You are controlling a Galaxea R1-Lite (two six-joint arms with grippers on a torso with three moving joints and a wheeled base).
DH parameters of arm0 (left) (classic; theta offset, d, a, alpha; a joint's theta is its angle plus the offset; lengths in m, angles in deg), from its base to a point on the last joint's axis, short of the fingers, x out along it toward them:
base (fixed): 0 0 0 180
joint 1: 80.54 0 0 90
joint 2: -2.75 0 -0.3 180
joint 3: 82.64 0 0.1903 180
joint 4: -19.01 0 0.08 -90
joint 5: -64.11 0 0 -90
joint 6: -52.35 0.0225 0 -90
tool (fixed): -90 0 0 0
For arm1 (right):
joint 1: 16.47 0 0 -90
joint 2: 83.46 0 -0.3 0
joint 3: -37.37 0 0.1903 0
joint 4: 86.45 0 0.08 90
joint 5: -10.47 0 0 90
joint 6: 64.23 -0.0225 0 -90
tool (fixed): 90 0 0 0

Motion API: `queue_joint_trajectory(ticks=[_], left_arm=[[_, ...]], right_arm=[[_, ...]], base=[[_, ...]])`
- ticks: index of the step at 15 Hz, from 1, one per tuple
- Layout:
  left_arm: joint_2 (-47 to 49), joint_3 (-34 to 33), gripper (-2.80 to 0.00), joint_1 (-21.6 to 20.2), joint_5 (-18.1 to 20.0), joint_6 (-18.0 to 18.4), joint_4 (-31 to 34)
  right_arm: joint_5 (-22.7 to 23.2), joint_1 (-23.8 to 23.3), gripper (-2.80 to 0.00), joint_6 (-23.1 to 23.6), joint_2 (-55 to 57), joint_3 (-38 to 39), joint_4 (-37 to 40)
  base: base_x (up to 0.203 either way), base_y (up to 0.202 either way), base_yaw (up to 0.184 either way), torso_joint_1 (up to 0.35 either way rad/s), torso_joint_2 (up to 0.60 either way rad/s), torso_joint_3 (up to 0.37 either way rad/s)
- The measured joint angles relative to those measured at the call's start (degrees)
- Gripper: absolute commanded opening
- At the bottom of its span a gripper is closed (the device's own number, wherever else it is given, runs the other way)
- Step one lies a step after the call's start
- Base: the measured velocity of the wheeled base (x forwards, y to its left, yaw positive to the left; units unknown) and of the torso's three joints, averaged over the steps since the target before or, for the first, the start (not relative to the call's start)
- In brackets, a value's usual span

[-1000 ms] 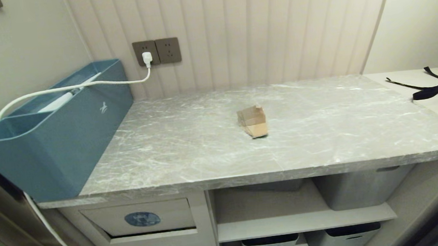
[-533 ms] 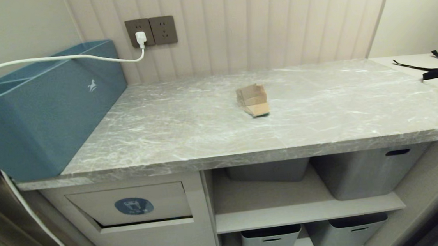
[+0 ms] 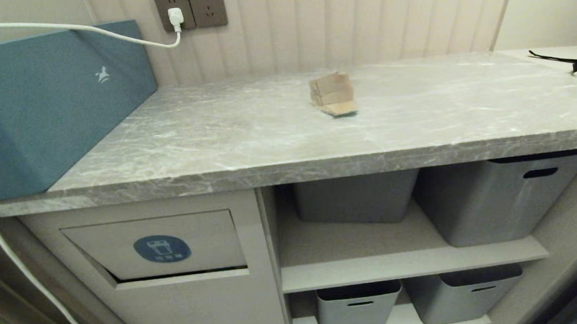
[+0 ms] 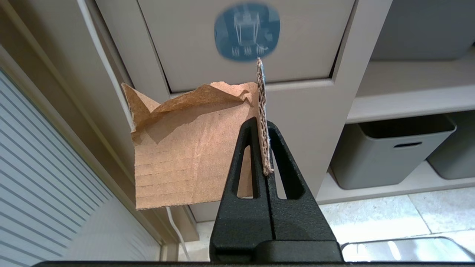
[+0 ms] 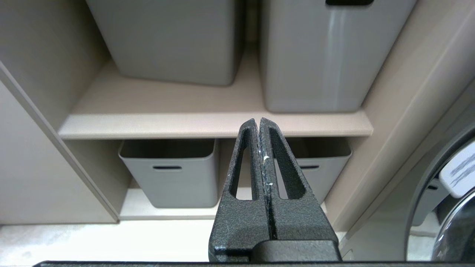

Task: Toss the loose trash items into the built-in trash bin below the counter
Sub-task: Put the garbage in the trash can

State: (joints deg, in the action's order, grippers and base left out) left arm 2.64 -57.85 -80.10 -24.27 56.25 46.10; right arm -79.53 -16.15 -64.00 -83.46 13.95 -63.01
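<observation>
Surface (image 3: 245, 139) of grey white-veined marble spans the head view, carrying a long teal box (image 3: 31, 105) at its left end. Beneath that end sits the built-in trash bin (image 3: 161, 244), a beige cabinet front whose flap bears a blue oval sticker (image 3: 162, 248). Open shelves to its right hold grey storage bins (image 3: 497, 197). One brown cardboard scrap (image 3: 333, 94) lies on the marble near the back wall, well apart from the box. A second cardboard scrap (image 4: 185, 148) is pinched edge-on in the left hand (image 4: 264, 148), facing the stickered flap. The right hand (image 5: 258, 148), fingers pressed together on nothing, points at the shelves.
</observation>
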Motion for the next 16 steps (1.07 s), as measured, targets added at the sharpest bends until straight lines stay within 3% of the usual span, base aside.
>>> queue_joint_trajectory(ticks=[7, 11, 16], left_arm=[[0.00, 0.20, -2.80, 0.00, 0.02, -0.22, 0.30], [1.44, 3.25, -2.80, 0.00, 0.67, -0.97, 0.84], [20.82, 15.98, -2.80, 1.13, 3.70, -6.93, 0.13]], right_arm=[[0.00, 0.00, -2.80, -0.01, 0.00, -0.02, -0.05], [0.00, 0.00, -2.80, -0.01, 0.00, 0.00, 0.00], [0.00, 0.00, -2.80, -0.01, 0.00, 0.00, -0.02]], base=[[0.000, 0.000, 0.000, -0.135, 0.44, 0.302], [0.000, 0.000, 0.000, -0.026, 0.11, 0.075], [0.000, 0.000, 0.000, -0.001, 0.01, 0.005]])
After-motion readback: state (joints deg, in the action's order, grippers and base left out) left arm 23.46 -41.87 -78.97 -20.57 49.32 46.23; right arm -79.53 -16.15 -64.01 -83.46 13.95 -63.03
